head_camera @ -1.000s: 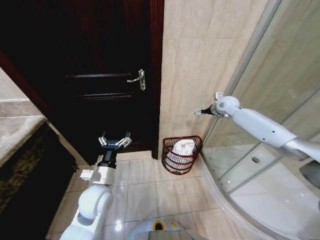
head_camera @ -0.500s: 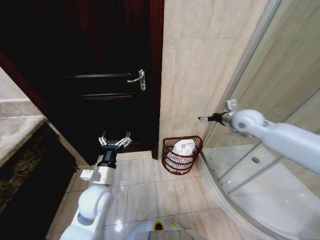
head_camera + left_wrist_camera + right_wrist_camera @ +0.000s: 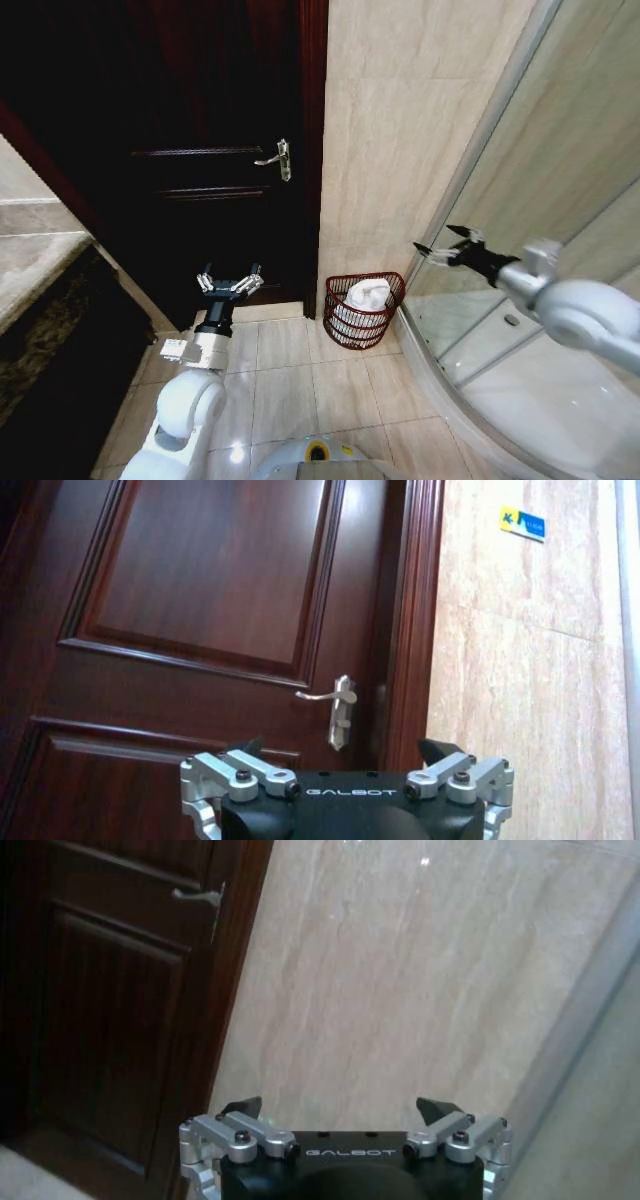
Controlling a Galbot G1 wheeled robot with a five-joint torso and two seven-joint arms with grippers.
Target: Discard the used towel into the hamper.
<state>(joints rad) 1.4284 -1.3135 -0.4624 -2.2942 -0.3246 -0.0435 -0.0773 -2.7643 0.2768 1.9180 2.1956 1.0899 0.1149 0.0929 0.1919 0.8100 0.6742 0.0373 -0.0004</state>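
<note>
A tiled bathroom corner seen from the robot's head. The hamper (image 3: pixel 363 309) stands upright on the floor (image 3: pixel 300 390) against the beige wall (image 3: pixel 400 150), between a dark door (image 3: pixel 200 130) and a curved glass shower screen (image 3: pixel 560 200). A white towel (image 3: pixel 366 294) lies bunched inside it, its top at about rim height. The hamper's long axis runs vertically, mouth facing up; the towel is a crumpled heap with no clear long axis.

The right gripper (image 3: pixel 446 246) hovers above and to the right of the hamper, near the screen, jaws spread wide and holding nothing. The left gripper (image 3: pixel 230 283) is parked low before the door, well apart from the hamper, jaws also wide open and empty.

Risk, as a judgement: the right arm is close to the glass, so a careless swing could strike the screen, or clip the light hamper and tip it over.
</note>
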